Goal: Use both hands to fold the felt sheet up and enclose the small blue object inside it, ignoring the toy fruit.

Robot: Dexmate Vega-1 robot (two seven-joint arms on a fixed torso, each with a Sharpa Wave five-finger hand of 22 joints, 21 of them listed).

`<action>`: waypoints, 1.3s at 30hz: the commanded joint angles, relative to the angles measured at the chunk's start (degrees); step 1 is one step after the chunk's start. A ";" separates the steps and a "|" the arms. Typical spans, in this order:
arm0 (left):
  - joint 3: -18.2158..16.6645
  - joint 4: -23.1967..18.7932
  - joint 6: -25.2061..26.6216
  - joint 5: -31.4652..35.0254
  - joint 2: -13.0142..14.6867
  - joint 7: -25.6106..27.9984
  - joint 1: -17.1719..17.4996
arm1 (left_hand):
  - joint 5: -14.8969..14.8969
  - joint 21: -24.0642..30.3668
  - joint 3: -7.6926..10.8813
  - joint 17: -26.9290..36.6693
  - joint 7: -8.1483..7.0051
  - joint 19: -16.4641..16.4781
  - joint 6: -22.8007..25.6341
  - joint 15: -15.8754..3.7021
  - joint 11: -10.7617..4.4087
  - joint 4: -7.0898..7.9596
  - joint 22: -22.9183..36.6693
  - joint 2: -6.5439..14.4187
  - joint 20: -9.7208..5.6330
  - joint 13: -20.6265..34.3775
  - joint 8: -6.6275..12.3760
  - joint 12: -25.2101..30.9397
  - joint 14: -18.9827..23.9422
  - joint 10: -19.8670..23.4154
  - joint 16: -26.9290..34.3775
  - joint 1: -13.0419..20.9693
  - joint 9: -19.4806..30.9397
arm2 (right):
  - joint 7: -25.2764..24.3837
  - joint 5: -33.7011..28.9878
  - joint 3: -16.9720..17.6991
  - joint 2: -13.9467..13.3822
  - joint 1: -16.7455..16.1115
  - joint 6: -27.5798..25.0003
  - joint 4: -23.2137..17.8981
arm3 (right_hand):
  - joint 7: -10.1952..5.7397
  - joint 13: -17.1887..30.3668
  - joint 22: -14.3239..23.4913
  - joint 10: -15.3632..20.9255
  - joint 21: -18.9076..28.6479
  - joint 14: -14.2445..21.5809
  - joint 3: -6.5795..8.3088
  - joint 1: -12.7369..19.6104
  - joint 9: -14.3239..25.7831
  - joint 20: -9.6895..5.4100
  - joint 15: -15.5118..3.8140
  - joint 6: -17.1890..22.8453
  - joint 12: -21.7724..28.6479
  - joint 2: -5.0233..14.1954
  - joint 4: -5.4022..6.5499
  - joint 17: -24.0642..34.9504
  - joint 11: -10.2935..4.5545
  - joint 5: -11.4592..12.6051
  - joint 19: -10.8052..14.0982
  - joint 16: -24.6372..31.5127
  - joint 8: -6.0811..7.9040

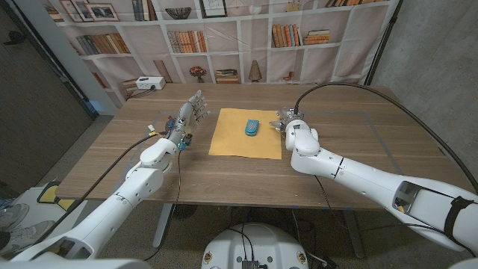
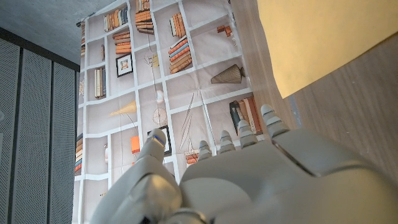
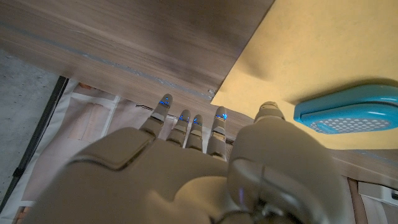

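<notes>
While you look down from the head view, the felt sheet (image 1: 247,133) lies flat at frame centre on the wooden table (image 1: 358,157), w/ the small blue object (image 1: 252,128) sitting on its upper middle. Your left hand (image 1: 190,114) shows left of the sheet, off the felt, fingers apart and reaching toward the frame's top, nothing in them. Your right hand (image 1: 291,119) sits at the sheet's right edge, upper part, but the forearm covers most of it, so from there you can't tell whether the fingers touch the felt.

The right wrist view fills that gap some: the right hand (image 3: 205,162) takes the lower half of the frame, its fingertips (image 3: 163,102) spread and bare, holding nothing, w/ the felt sheet (image 3: 317,56) in the upper right and the blue object (image 3: 348,112) at right centre, cut off by the frame's right edge. Whether the thumb tip (image 3: 270,112) rests on the felt is hard to make out.

In the left wrist view the left hand (image 2: 249,180) fills the bottom, fingers apart, a corner of the sheet (image 2: 323,37) in the upper right, cut off by the frame edges. The bookshelf backdrop (image 2: 161,74) runs down the middle there; in the head view it spans the top (image 1: 224,37).
</notes>
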 commanded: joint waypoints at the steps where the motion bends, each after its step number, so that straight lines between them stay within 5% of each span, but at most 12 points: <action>1: 0.18 0.97 -0.07 0.14 -0.20 -0.63 -0.97 | 0.27 0.33 0.44 0.12 -0.15 0.29 -0.40 0.13 -0.20 0.10 0.16 0.15 0.31 0.16 -0.05 -0.05 0.19 -0.33 -0.01 -0.23 0.08 | 1.00 1.23 -6.72 -0.90 3.23 -7.72 -1.72 | -0.04 0.08 0.19 1.08 -0.40 0.68 -0.81 -0.90 0.13 0.63 -0.11 2.46 0.51 -0.36 0.23 -0.18 0.07 -0.25 -0.09 0.36 0.69; 9: 0.18 0.99 0.11 0.30 -0.20 -0.28 -1.14 | 0.26 0.31 0.58 0.11 -0.13 0.27 -0.52 0.11 -0.15 -0.03 0.15 0.21 0.30 0.16 -0.05 -0.03 0.19 -0.30 -0.04 -0.06 0.09 | -0.43 3.99 -8.81 -1.00 4.11 -8.11 -1.57 | -0.32 -0.04 0.20 0.68 -1.09 0.27 -1.52 -1.78 0.15 0.97 0.12 3.25 0.31 -1.32 0.23 -0.51 -0.13 -0.17 -0.89 0.21 0.61; 17: 0.05 0.86 -0.05 0.33 -0.16 -0.09 -1.02 | 0.24 0.29 0.72 0.10 -0.18 0.25 -0.57 0.19 -0.10 -0.16 0.14 0.30 0.30 0.16 -0.03 -0.03 0.23 -0.34 -0.06 0.13 0.09 | -1.29 2.87 -14.68 0.18 6.63 -10.14 0.92 | -1.30 -0.30 0.20 2.04 -1.64 0.76 -1.05 1.13 0.33 1.03 -0.56 8.50 0.63 -2.37 -2.17 -1.48 -0.68 0.87 -0.51 0.27 2.31; 21: 0.02 0.78 0.05 0.28 -0.10 -0.08 -0.96 | 0.23 0.29 0.79 0.09 -0.19 0.25 -0.64 0.22 -0.15 -0.23 0.14 0.32 0.30 0.16 -0.04 -0.04 0.26 -0.38 -0.07 0.22 0.09 | -3.01 2.63 -16.11 1.19 6.97 -12.19 2.61 | -0.67 -0.51 0.24 1.29 -2.31 0.52 -1.70 0.75 0.25 1.05 -0.66 1.32 0.14 -3.07 -2.44 -1.81 -1.03 1.85 -0.39 0.41 -1.14; 26: -0.07 0.87 -0.13 0.15 -0.14 -0.20 -0.91 | 0.22 0.29 0.85 0.09 -0.14 0.27 -0.64 0.16 -0.10 -0.30 0.13 0.32 0.31 0.16 -0.02 -0.02 0.34 -0.36 -0.05 0.30 0.09 | -3.59 3.39 -18.61 1.58 8.38 -13.93 3.63 | -0.13 -0.49 0.26 0.50 -2.61 0.50 -1.97 0.51 0.22 1.07 -0.74 0.14 -0.09 -3.19 -2.48 -1.92 -0.62 2.25 -0.27 0.50 -1.80; 27: -0.07 0.87 -0.13 0.15 -0.14 -0.20 -0.91 | 0.22 0.29 0.85 0.09 -0.16 0.27 -0.62 0.16 -0.10 -0.31 0.13 0.32 0.31 0.16 -0.01 -0.02 0.32 -0.35 -0.06 0.31 0.09 | -3.79 3.68 -18.79 1.55 8.52 -13.98 3.59 | -0.22 -0.51 0.26 0.40 -2.71 0.53 -1.69 1.20 0.23 1.04 -0.78 1.26 -0.11 -2.94 -2.86 -2.03 -0.68 2.51 -0.19 0.51 -1.40; 30: -0.08 0.90 -0.25 0.12 -0.10 -0.44 -0.95 | 0.21 0.29 0.88 0.09 -0.13 0.27 -0.64 0.20 -0.09 -0.35 0.13 0.31 0.31 0.16 -0.01 -0.01 0.33 -0.34 -0.07 0.34 0.09 | -7.66 3.30 -18.85 1.61 7.45 -12.40 4.23 | -0.93 -0.79 0.26 4.89 -2.87 3.11 1.05 8.04 0.37 0.04 -1.89 11.04 1.47 -0.94 -6.84 -3.00 -1.53 4.68 2.27 1.32 1.76; 32: -0.07 0.79 -0.13 0.17 0.00 -0.40 -0.92 | 0.20 0.29 0.89 0.09 -0.19 0.28 -0.66 0.20 -0.15 -0.37 0.13 0.30 0.31 0.16 -0.01 -0.01 0.33 -0.35 -0.07 0.37 0.09 | -10.69 3.01 -18.06 1.66 6.25 -11.62 4.42 | -2.07 -1.10 0.25 9.19 -2.24 6.55 3.70 12.88 0.72 -1.42 -3.97 19.64 2.62 1.22 -9.61 -3.33 -3.09 5.51 5.91 2.41 5.03; 37: -0.22 0.26 0.08 0.20 0.32 -0.12 -0.60 | 0.18 0.29 0.91 0.09 -0.26 0.28 -0.97 0.20 -0.12 -0.44 0.13 0.23 0.32 0.16 -0.10 -0.05 0.36 -0.47 -0.08 0.40 0.09 | -17.90 2.70 -14.89 1.65 2.81 -9.31 4.80 | -1.09 -1.43 0.24 19.10 -1.46 13.77 7.95 18.32 1.21 -4.13 -7.92 31.68 5.11 3.63 -11.79 -3.58 -6.15 5.24 10.81 4.56 10.78; 39: -0.29 0.05 0.18 0.19 0.44 0.02 -0.46 | 0.17 0.29 0.91 0.09 -0.24 0.28 -0.96 0.20 -0.12 -0.46 0.13 0.21 0.32 0.16 -0.09 -0.06 0.33 -0.51 -0.10 0.41 0.09 | -19.75 2.92 -13.49 1.47 1.64 -8.59 4.41 | -1.02 -1.49 0.24 20.30 -1.23 15.21 8.59 18.80 1.17 -4.29 -8.32 33.14 5.36 3.79 -11.79 -3.59 -6.68 5.03 11.74 5.00 11.51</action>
